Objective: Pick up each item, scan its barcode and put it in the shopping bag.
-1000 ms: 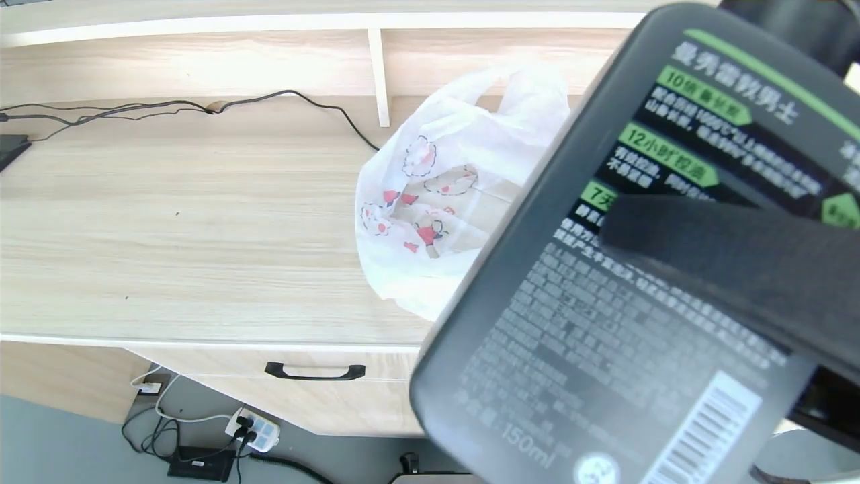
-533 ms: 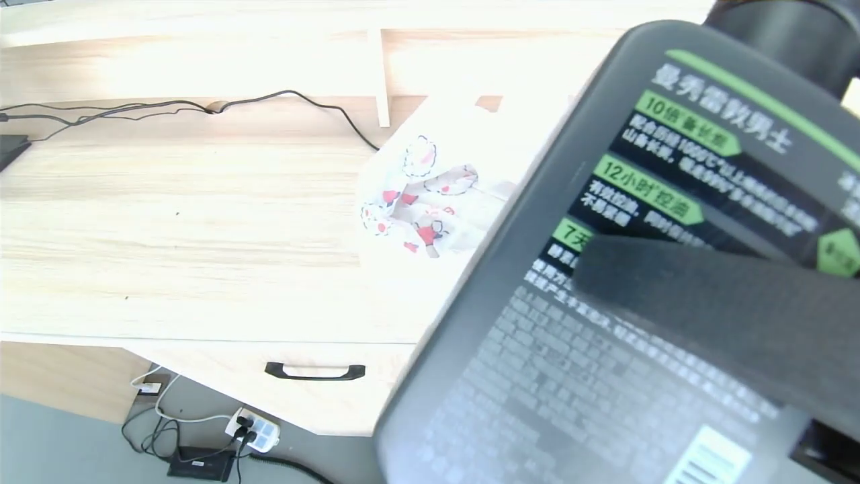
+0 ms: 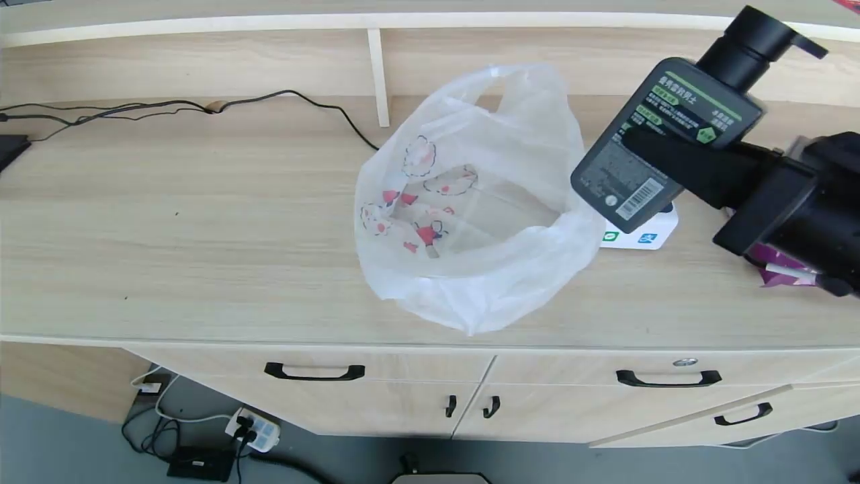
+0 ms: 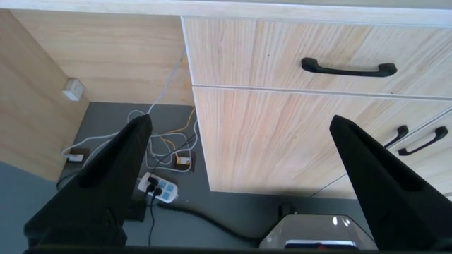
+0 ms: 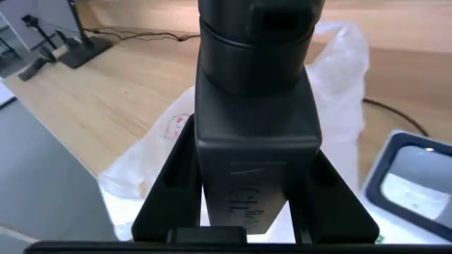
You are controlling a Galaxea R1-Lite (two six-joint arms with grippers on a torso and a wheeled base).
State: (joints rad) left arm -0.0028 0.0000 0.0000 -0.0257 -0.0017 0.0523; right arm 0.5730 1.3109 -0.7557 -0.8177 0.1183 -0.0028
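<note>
Your left gripper (image 4: 240,120) hangs low in front of the drawers (image 4: 282,141), fingers spread and empty, well apart from the work. Up on the counter (image 3: 201,222), the shopping bag (image 3: 470,296) sits near the front edge with its mouth open upward. Just right of it and a little farther back, your right gripper (image 3: 645,151) pinches the dark bottle (image 3: 685,101) across its middle, above the white scanner (image 3: 648,236). The bottle's long axis tilts, base toward the bag, cap up and far right. The bag lies left of the bottle, so the right arm looks best placed to carry it over.
</note>
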